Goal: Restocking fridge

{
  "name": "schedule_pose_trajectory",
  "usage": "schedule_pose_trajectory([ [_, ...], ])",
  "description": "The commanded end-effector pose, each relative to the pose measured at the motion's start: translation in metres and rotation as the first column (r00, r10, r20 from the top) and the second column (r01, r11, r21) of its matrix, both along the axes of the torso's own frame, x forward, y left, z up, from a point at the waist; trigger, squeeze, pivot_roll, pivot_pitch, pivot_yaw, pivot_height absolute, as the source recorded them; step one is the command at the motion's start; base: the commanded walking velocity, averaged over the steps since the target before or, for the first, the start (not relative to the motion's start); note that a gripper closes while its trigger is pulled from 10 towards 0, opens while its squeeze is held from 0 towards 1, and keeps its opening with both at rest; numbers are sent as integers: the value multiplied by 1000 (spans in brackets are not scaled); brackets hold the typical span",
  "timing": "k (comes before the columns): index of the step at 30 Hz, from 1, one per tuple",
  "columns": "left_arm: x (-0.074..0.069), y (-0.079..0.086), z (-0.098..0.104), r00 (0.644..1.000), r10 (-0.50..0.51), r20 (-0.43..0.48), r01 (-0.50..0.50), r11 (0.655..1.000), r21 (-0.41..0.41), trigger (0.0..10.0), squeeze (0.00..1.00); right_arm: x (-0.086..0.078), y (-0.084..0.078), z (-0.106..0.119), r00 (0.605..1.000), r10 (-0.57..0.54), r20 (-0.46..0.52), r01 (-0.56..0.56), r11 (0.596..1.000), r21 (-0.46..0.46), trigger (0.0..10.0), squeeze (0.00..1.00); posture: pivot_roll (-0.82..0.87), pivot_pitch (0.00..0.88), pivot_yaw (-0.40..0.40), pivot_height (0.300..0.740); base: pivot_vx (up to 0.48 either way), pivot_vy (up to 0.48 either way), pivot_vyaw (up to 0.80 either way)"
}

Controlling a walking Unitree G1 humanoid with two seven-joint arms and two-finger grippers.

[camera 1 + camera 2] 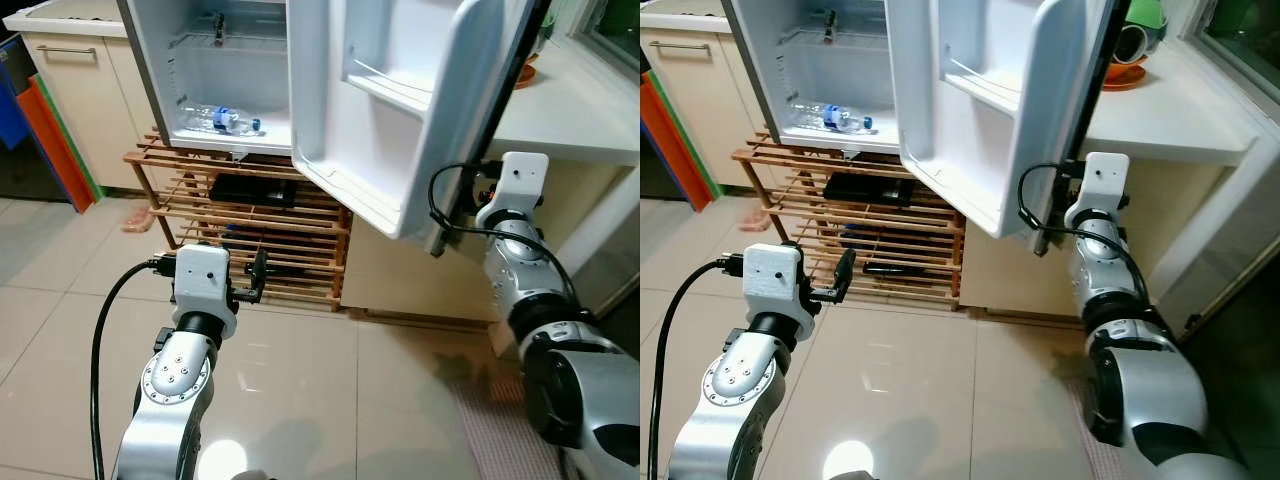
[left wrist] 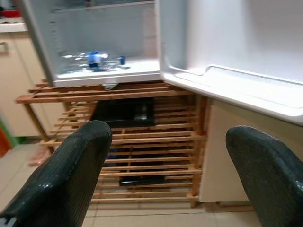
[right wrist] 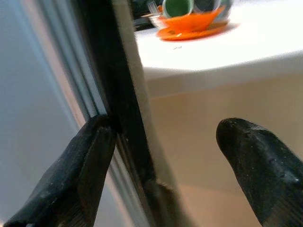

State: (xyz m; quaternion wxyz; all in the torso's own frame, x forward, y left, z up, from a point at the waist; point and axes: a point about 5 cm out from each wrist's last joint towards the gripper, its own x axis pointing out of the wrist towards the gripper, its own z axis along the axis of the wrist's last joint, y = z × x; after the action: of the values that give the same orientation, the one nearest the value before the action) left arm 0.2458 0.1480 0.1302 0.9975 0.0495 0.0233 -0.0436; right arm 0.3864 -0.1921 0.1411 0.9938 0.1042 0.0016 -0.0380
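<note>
While its two black fingers stand spread apart with nothing between them, the left gripper hovers over the tiled floor in front of a slatted wooden rack. Across the scene, the right gripper is also spread, its fingers straddling the dark outer edge of the open fridge door; one finger lies against that edge and the other stands apart on the counter side. On the rack sits a small white fridge, and its door hangs open toward the robot's right, showing white moulded door shelves. On the fridge floor lies a clear water bottle with a blue label, on its side. A dark flat object rests on an upper slat level of the rack, and another lies lower down. Beyond the door, a white counter carries an orange dish with green and grey cups. Left of the fridge stands a cream cabinet.
</note>
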Motion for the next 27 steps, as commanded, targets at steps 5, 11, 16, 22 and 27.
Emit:
schedule_pose_trajectory([
  [5, 5, -8, 3, 999, -37, 0, 37, 999, -17, 10000, 0, 5, 45, 23, 957, 246, 152, -280, 922, 267, 10000, 282, 100, 24, 4, 740, 0, 0, 0],
  [11, 9, -10, 2, 999, -46, 1, 46, 999, -22, 10000, 0, -6, 67, 35, 887, 397, 236, -456, 836, 307, 10000, 278, 92, 17, -7, 740, 0, 0, 0],
  [16, 15, -14, 0, 998, -68, -1, 68, 997, -41, 10000, 0, -69, 98, 51, 647, 697, 308, -758, 544, 359, 10000, 267, 64, 0, -30, 740, 0, 0, 0],
  [22, 19, -25, -37, 950, -182, -255, 167, 983, -78, 10000, 0, -108, 85, 45, 529, 802, 277, -821, 401, 406, 10000, 220, 30, 0, -46, 740, 0, 0, 0],
  [27, 22, -18, -72, 893, -155, -423, 150, 988, -45, 10000, 0, -107, 62, 40, 618, 763, 188, -760, 519, 390, 10000, 212, -10, 0, -41, 740, 0, 0, 0],
])
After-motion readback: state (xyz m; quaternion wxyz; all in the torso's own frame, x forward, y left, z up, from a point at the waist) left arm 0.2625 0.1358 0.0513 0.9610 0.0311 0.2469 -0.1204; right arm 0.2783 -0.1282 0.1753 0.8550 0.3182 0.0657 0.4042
